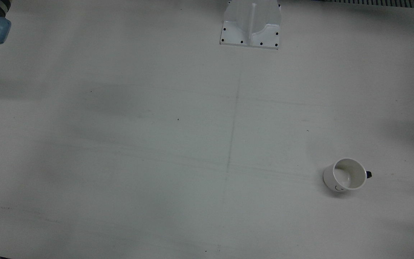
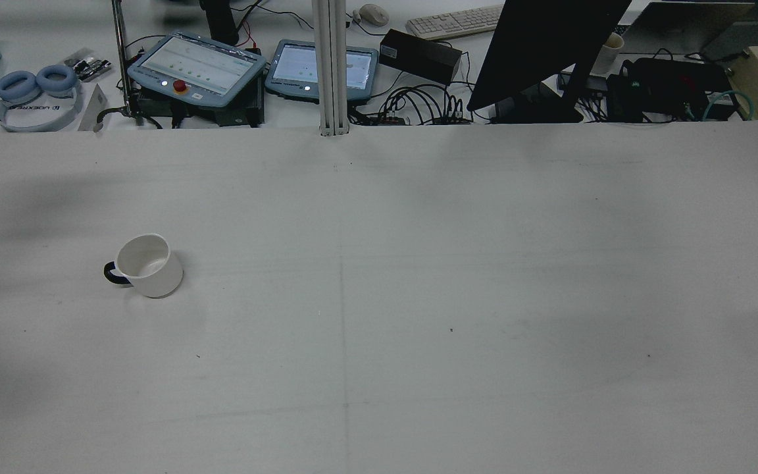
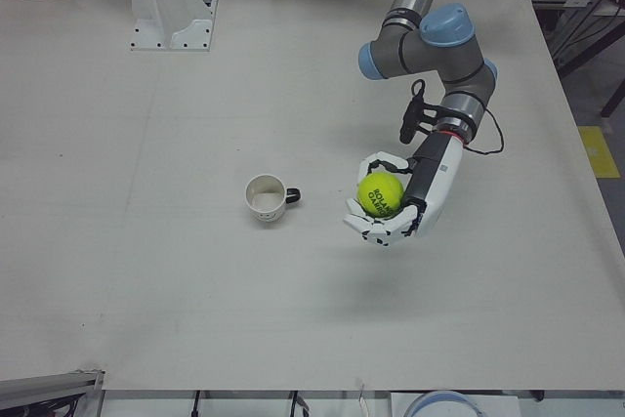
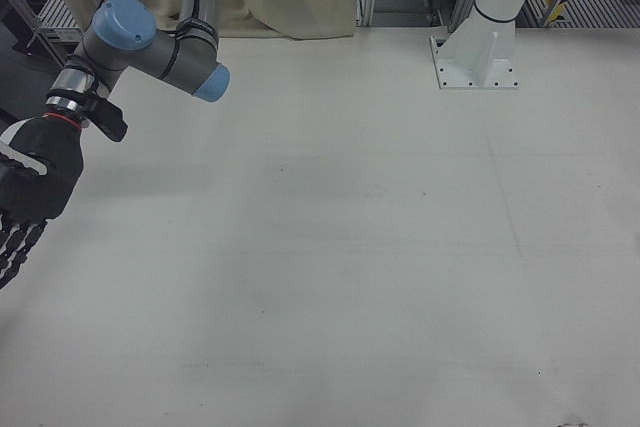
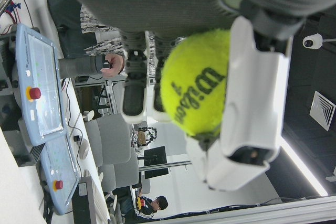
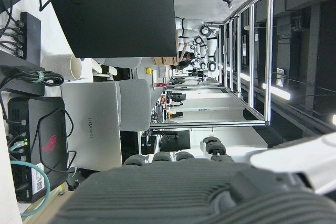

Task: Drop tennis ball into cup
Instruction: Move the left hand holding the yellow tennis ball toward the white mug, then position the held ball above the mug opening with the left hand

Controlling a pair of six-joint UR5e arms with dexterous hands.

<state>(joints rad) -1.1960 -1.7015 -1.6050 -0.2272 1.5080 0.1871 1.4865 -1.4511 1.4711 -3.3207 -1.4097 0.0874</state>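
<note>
A white cup [image 3: 266, 198] with a dark handle stands upright on the table; it also shows in the front view [image 1: 346, 175] and in the rear view [image 2: 147, 264]. My left hand [image 3: 412, 204] is shut on a yellow tennis ball [image 3: 380, 193], palm turned up, held above the table to the right of the cup in the left-front view and apart from it. The left hand view shows the ball [image 5: 197, 82] between white fingers [image 5: 254, 103]. My right hand [image 4: 25, 197] hangs at the right-front view's left edge, fingers apart and empty.
A white arm pedestal [image 1: 251, 23] is bolted to the table's robot side. Beyond the far edge in the rear view lie two teach pendants [image 2: 198, 69], a black monitor [image 2: 543, 46], cables and headphones [image 2: 33, 92]. An aluminium post [image 2: 331, 66] stands there.
</note>
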